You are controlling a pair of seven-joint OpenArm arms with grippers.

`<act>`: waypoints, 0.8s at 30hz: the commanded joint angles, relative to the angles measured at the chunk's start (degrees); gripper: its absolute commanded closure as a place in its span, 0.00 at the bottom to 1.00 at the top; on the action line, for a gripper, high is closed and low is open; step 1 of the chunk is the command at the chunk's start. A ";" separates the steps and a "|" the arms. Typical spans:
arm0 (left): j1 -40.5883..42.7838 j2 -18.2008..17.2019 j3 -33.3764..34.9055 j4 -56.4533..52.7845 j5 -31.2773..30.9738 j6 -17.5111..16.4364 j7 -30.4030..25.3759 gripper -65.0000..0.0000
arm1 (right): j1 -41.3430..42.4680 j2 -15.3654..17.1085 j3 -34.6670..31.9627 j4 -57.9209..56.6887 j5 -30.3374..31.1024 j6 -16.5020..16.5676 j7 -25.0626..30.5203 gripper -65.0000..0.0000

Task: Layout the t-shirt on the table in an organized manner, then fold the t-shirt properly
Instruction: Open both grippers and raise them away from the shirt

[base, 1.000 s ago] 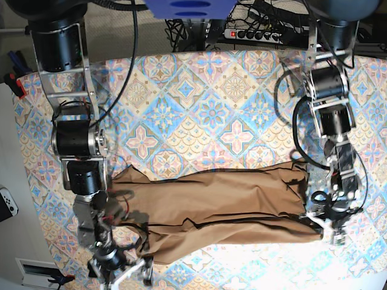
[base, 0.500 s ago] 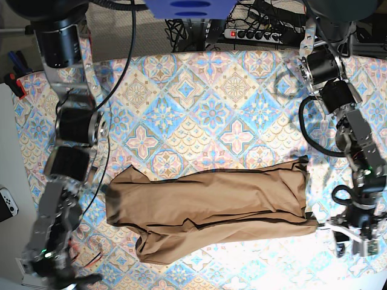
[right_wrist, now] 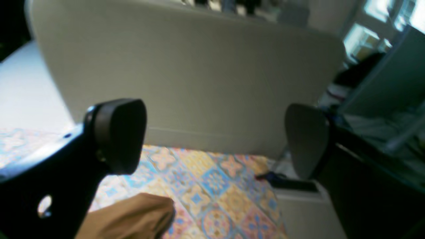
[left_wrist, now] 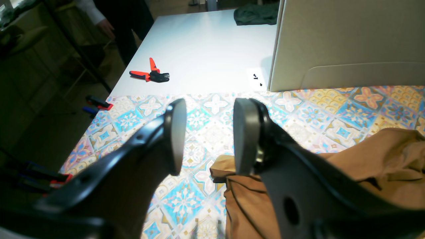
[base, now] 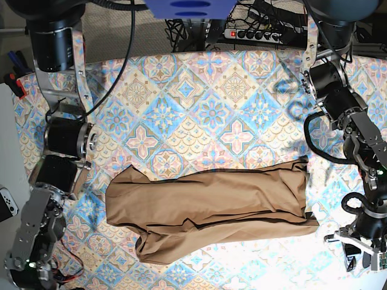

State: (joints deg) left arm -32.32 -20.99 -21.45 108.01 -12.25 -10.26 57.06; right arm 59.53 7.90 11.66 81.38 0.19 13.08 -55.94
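**Tan shirt roughly spread, both pincers released**

Base view: The tan shirt (base: 208,211) lies across the near half of the desk (base: 199,90), a long band of soft cloth with creases running lengthwise and a bunched lobe at its lower left. The left pincer (base: 361,257) sits just off the shirt's corner on this view's right, not touching it. The right arm (base: 42,223) hangs beside the opposite end; its pincer is cut off by the frame edge.

Left wrist view: The left pincer (left_wrist: 206,132) stands partly parted with nothing between its smooth grey pads (left_wrist: 245,132). Below it lies a shirt edge with a stitched hem and a rolled fold. Red-handled pliers (left_wrist: 150,73) rest on a white surface beyond.

Right wrist view: The right pincer (right_wrist: 212,139) is spread wide and empty above the tiled cloth; a rounded shirt end (right_wrist: 132,215) shows below. The picture is blurred.

Risk: The garment is not flat. Folding now would likely lock in the creases. A pinch at the rolled edge may catch two layers, or the desk cover beneath.
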 commanded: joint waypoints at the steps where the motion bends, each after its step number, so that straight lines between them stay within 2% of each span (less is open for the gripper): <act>1: -1.31 -0.76 -0.13 0.70 -0.28 0.20 -1.45 0.65 | 2.23 0.41 -0.01 0.51 0.30 0.06 1.39 0.00; 10: -3.33 -0.76 0.57 0.52 -0.19 0.20 -1.10 0.65 | 10.06 2.16 -0.36 -4.15 0.21 0.06 1.66 0.00; 13: -5.97 -0.76 2.33 0.43 -0.10 0.20 4.52 0.65 | 12.34 4.19 -0.36 -9.78 0.21 0.06 1.48 0.00; 17: -10.63 -0.68 3.39 0.43 -0.19 0.20 12.09 0.65 | 15.24 5.24 -0.45 -15.85 0.21 0.06 1.39 0.00; 21: -12.92 -0.68 3.47 0.43 -0.45 0.20 15.51 0.65 | 15.27 5.24 -1.16 -20.68 0.21 0.06 0.95 0.00; 24: -13.53 -0.68 3.47 0.43 -0.54 0.20 17.10 0.65 | 15.27 5.24 -5.11 -23.58 0.21 0.06 -3.00 0.00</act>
State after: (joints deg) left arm -43.90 -21.12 -18.02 107.83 -12.27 -10.24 75.75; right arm 72.62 13.10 6.46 56.93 -0.05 13.19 -60.84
